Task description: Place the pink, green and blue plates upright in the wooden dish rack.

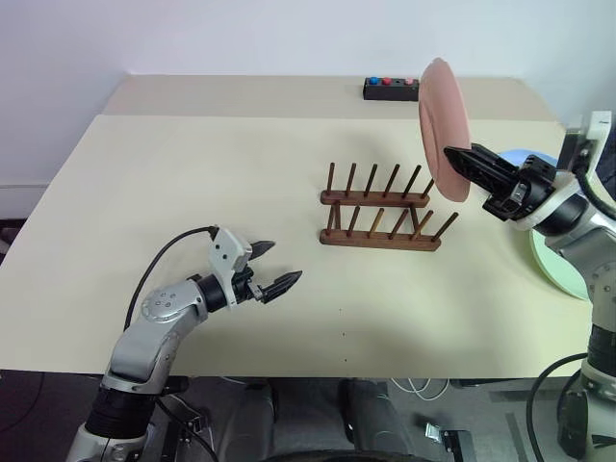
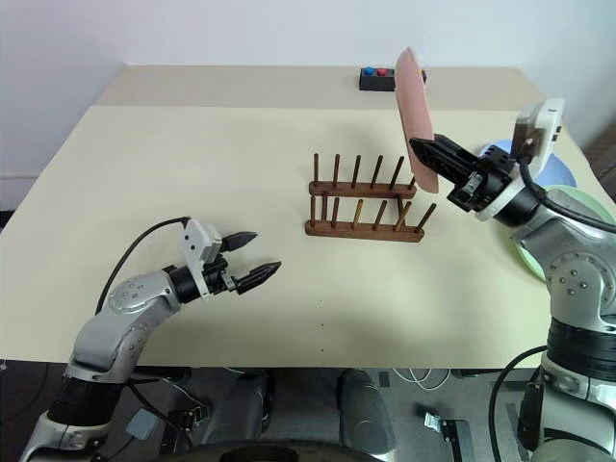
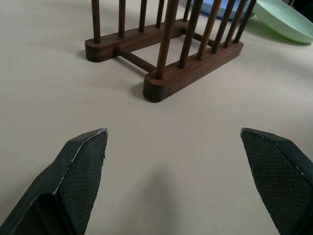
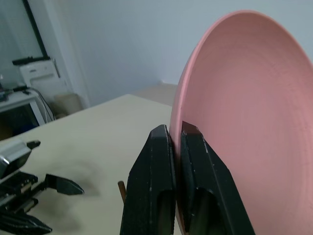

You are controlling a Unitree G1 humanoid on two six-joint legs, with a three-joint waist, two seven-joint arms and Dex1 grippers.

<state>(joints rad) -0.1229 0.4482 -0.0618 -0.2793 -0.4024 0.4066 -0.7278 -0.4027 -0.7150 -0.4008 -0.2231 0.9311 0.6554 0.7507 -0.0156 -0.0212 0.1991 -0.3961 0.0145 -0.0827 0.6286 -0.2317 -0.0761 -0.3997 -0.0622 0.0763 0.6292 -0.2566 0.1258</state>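
Holding the pink plate (image 1: 445, 130) on edge, the right gripper (image 1: 469, 164) pinches the plate's lower rim between its 2 black fingers, keeping it raised above and just to the right of the wooden dish rack (image 1: 378, 210). The rack stands empty near the middle of the beige table (image 1: 192, 173), its 2 rails each carrying a row of thin upright pegs. The green plate (image 1: 558, 268) lies flat at the table's right edge, with the blue plate (image 1: 525, 155) partly covered beside it, both behind the right arm. The left gripper (image 1: 272, 268) hovers low over the table well to the left of the rack, its fingers spread wide and holding nothing. None of the 3 plates is racked yet. Risks from this position: the grip covers little of the rim, so the plate could pivot or slip as it descends; a rim that meets a peg top instead of a gap could tip or push the light rack, which nothing steadies; releasing before the plate seats between pegs on both rails could let it fall flat. A small black box with coloured buttons (image 1: 391, 89) sits at the far edge, clear of the work.
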